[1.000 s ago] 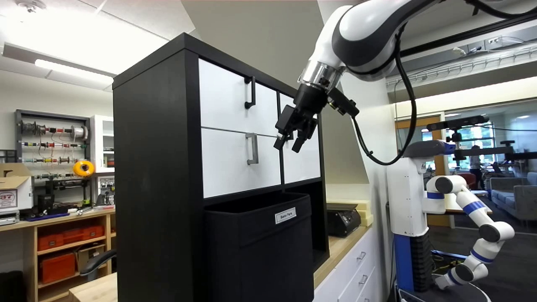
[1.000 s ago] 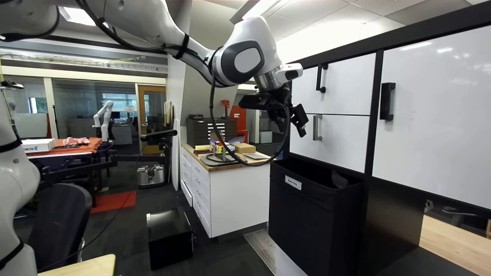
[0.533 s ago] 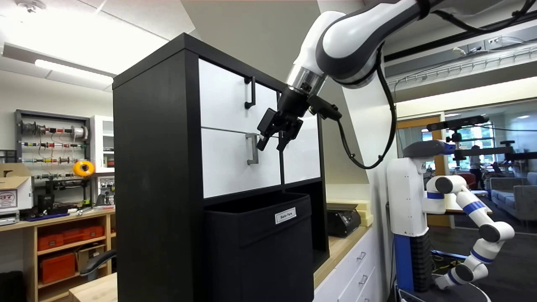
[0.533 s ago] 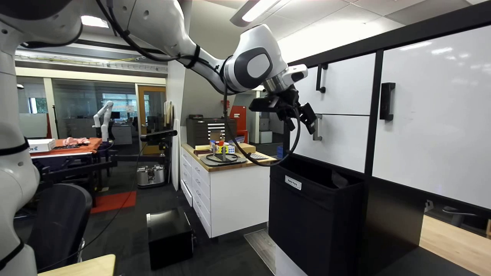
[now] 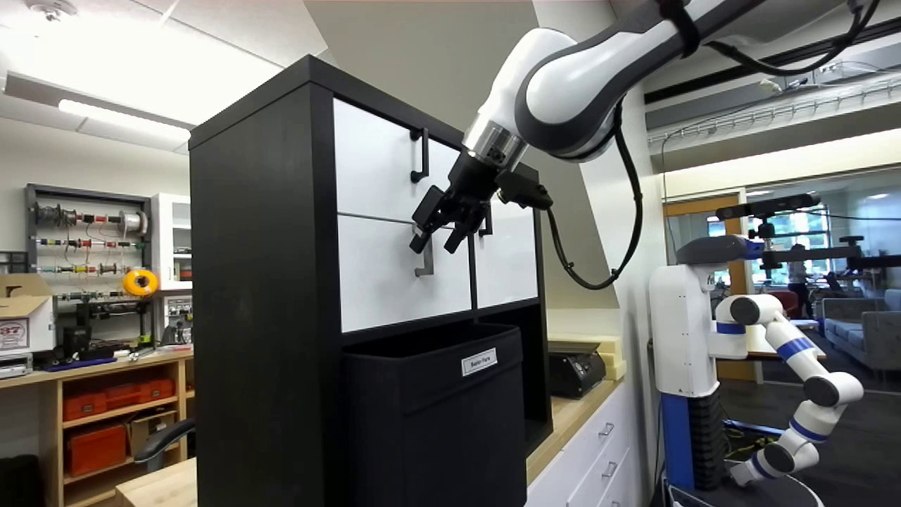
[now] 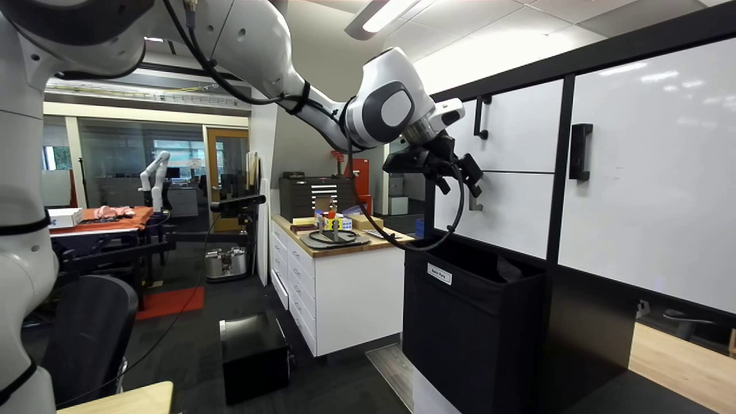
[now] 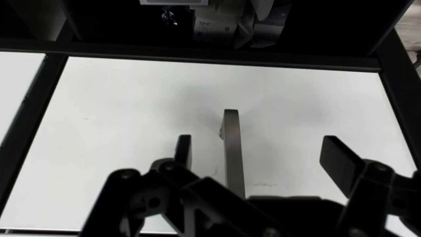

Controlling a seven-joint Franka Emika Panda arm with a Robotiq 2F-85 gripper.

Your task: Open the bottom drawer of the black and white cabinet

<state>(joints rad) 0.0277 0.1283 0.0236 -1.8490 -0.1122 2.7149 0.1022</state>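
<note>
The black and white cabinet point(image 5: 257, 282) also shows in an exterior view point(image 6: 565, 172). Its bottom drawer point(image 5: 380, 282) is a white front, closed, below the matching upper drawer; it also shows in an exterior view point(image 6: 514, 215) and the wrist view point(image 7: 125, 112). Its upright bar handle looks grey point(image 7: 233, 144); its lower end shows in both exterior views point(image 5: 426, 264) point(image 6: 475, 204). My gripper point(image 5: 435, 244) point(image 6: 460, 190) is open and empty in front of the handle, hiding its upper part. In the wrist view the fingers point(image 7: 258, 153) lie on either side of the handle, the left one nearer, neither visibly touching.
A black fabric bin point(image 5: 450, 422) point(image 6: 471, 322) with a white label sits below the drawer; its contents point(image 7: 213, 28) show in the wrist view. The upper drawer's black handle point(image 5: 422, 155) is just above the gripper. A white door point(image 6: 655, 172) is beside the drawers.
My gripper has moved toward the cabinet, from beside the bottom drawer's handle to in front of it. It stays open. The drawer has not moved.
</note>
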